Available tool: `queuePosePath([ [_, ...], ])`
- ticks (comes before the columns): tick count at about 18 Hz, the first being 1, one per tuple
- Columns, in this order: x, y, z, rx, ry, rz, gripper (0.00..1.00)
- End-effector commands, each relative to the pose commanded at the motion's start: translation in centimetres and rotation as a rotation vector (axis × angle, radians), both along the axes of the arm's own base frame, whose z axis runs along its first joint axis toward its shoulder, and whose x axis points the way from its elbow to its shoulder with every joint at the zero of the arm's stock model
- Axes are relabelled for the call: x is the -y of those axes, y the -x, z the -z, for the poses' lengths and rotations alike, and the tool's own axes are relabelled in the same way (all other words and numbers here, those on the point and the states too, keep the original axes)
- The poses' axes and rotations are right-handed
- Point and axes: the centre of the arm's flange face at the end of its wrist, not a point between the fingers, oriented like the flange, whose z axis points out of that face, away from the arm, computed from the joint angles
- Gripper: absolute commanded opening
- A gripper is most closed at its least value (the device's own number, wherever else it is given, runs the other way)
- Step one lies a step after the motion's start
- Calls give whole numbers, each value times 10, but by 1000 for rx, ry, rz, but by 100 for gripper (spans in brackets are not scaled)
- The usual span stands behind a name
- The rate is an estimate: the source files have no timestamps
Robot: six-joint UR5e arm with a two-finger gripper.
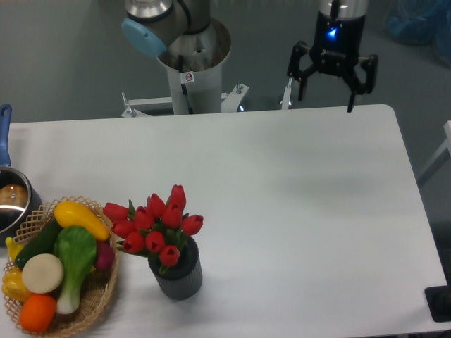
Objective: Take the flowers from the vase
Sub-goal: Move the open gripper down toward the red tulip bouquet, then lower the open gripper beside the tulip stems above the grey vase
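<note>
Gripper (326, 100) hangs with fingers spread wide and nothing in them, well beyond the vase (177, 275) toward the table's far edge; the flowers (156, 227) stand upright in that vase.

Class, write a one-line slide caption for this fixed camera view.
Open gripper hangs over the table's far edge, away from red flowers standing in the vase.

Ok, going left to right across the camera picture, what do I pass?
Pot → basket of toy vegetables → flowers in the vase → gripper, open, beyond the table's far edge.
</note>
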Motion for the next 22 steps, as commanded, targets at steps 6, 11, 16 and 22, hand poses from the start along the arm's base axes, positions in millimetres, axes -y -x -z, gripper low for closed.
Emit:
queuePosePath([
  [6, -24, 2, 16, 85, -217, 67, 100],
  [11, -53, -7, 42, 105, -212, 141, 100],
  [16, -104, -18, 80, 87, -216, 246, 100],
  [22, -140, -26, 99, 125, -352, 325, 100],
])
